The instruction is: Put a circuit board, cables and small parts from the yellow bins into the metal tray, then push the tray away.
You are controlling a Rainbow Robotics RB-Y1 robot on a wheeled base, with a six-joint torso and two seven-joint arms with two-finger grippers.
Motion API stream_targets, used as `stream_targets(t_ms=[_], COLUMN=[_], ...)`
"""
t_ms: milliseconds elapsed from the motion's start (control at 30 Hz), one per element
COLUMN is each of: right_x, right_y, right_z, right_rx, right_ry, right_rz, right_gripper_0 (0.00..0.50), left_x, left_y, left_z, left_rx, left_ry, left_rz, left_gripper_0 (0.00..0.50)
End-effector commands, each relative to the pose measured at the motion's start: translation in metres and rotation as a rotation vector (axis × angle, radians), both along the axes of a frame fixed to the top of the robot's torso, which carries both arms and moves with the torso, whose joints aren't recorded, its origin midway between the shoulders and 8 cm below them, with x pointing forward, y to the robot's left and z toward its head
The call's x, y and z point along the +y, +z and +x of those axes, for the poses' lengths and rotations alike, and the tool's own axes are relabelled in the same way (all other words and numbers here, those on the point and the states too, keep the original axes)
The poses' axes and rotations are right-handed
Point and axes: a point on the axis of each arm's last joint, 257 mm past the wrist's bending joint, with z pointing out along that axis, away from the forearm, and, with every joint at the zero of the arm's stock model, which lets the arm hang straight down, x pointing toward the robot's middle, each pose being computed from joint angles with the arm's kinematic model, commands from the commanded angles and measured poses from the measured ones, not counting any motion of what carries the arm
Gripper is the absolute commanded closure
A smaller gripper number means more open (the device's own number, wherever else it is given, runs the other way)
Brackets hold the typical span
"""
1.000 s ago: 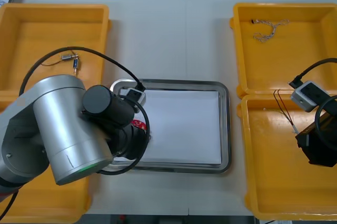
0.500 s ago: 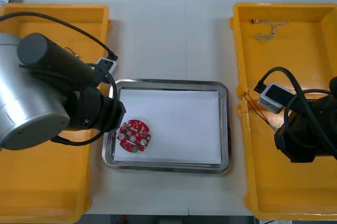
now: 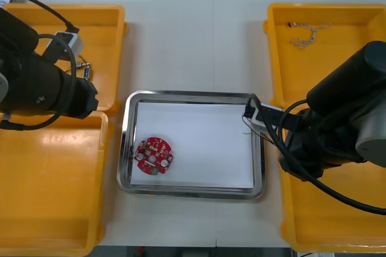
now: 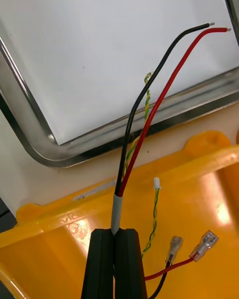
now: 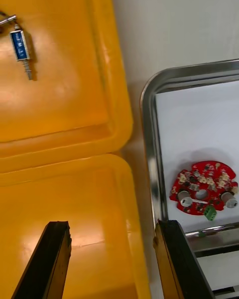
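left gripper (image 5: 112, 229): fingers apart, just left of metal tray (image 3: 193, 95) | right gripper (image 4: 114, 233): fingers clamped on black-and-red cable (image 4: 149, 104), at tray's right rim | round red circuit board (image 3: 154, 155): inside tray, left end

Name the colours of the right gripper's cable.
The cable is black and red, grey-sleeved at the right gripper; best in right wrist view.

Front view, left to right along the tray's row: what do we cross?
near left yellow bin → metal tray with the circuit board at its left end → right gripper shut on a black and red cable at the tray's right rim → near right yellow bin. The left gripper is open above the near left yellow bin.
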Motion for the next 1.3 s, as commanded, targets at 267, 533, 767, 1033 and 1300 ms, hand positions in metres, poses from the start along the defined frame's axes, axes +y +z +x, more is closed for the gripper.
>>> stream_targets(t_ms=[267,533,767,1033,1300], right_x=[0.040,0.078,0.101,0.107,0.115], right_y=[-0.011,-0.034,-0.052,-0.071,-0.084], right_z=[0.010,0.000,-0.009,-0.004,0.007], right_rx=[-0.048,-0.028,-0.029,-0.028,-0.044], right_ry=[0.213,0.274,0.310,0.320,0.364], right_rz=[-0.134,-0.142,-0.148,-0.177,-0.186], right_gripper_0=[0.500,0.500,0.500,0.500,0.500], left_x=[0.058,0.078,0.080,0.091,0.093], left_y=[0.022,0.039,0.041,0.036,0.019], left_z=[0.034,0.063,0.085,0.103,0.119], left_rx=[-0.017,-0.082,-0.131,-0.140,-0.107], left_ry=[0.020,0.086,0.088,0.102,0.104], left_rz=[0.116,0.131,0.096,0.067,0.033], left_gripper_0=[0.000,0.000,0.000,0.000,0.000])
